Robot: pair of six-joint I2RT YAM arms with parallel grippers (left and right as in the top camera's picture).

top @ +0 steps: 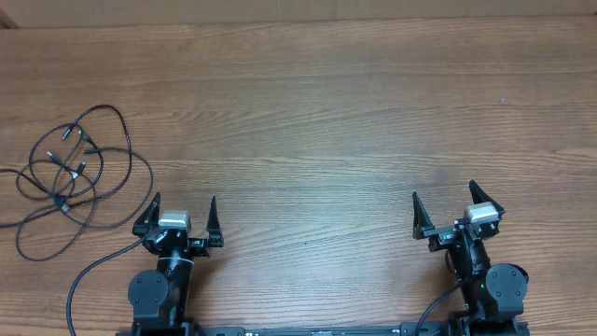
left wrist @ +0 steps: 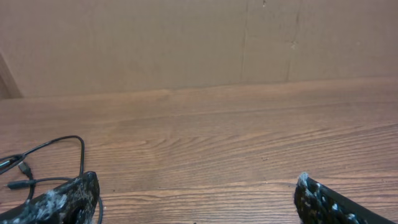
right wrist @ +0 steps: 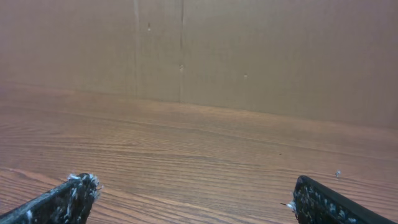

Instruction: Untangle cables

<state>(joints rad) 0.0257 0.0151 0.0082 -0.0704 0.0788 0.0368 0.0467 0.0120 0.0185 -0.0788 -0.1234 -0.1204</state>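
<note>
The cables [top: 79, 173] lie in a loose tangle of thin black loops with small grey plug tips at the table's left side. Part of that tangle shows at the lower left of the left wrist view as cables [left wrist: 43, 163]. My left gripper [top: 184, 208] stands open near the front edge, just right of the tangle and apart from it, with nothing between its fingers. My right gripper [top: 444, 198] is open too, far to the right, empty. In the wrist views both grippers, left [left wrist: 196, 190] and right [right wrist: 194, 193], show only bare wood between the jaws.
The wooden table [top: 317, 112] stretches back to a cardboard wall [left wrist: 186, 43]. A thicker black wire [top: 89, 271] runs from the left arm's base toward the front left. Another arm wire [top: 434, 308] curls by the right base.
</note>
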